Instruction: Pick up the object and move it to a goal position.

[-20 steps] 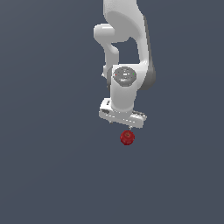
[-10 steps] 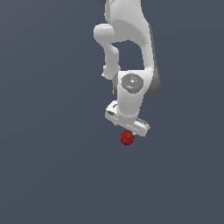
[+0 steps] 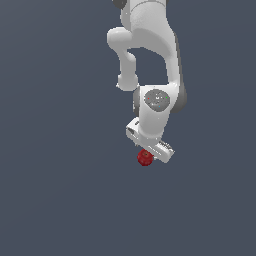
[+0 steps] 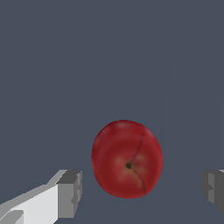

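While I watch through the wrist view, the object (image 4: 127,159) sits between the two fingers of the end effector (image 4: 142,192), and I see open space on both sides of it. One finger (image 4: 69,194) stands apart from the red skin, and the other finger (image 4: 213,189) shows only at the frame's edge, farther from it. So I read the end effector as spread wide, gripping nothing. The object looks dark red and roundish, with a small dark dimple and thin dark lines running from it, and a paler orange patch around the dimple.

From the exterior view, I see the white arm (image 3: 150,60) reaching down over a plain grey-blue surface (image 3: 55,200). Its end effector (image 3: 148,152) is tilted, with the end toward the exterior view's right sitting lower. The object (image 3: 145,158) appears directly below the white bar of the end effector, partly tucked under it. Whether it rests on the surface I cannot tell from this angle.
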Action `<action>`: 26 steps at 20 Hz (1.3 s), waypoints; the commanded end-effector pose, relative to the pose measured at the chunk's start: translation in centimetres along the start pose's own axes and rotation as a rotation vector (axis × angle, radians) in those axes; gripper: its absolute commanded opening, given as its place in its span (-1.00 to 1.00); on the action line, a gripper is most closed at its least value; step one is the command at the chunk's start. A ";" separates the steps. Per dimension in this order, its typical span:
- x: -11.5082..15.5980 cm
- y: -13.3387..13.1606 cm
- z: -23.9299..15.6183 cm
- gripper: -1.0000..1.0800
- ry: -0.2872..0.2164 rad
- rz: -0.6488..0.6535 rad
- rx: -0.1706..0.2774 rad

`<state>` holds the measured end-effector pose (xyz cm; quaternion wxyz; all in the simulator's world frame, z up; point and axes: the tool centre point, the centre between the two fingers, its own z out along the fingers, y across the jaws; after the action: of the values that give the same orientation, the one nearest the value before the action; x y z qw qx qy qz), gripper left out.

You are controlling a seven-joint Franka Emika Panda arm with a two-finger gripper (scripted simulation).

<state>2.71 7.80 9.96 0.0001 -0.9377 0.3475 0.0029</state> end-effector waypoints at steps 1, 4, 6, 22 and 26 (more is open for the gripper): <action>0.0 -0.3 0.2 0.92 0.003 0.026 0.001; 0.0 -0.4 0.3 0.92 0.005 0.042 0.002; 0.0 -0.5 0.3 0.92 0.005 0.047 0.002; -0.1 -0.4 5.2 0.92 0.006 0.047 0.002; 0.0 -0.5 5.3 -1.00 0.006 0.047 0.002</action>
<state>2.93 8.23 4.65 -0.0001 -0.9293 0.3694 0.0004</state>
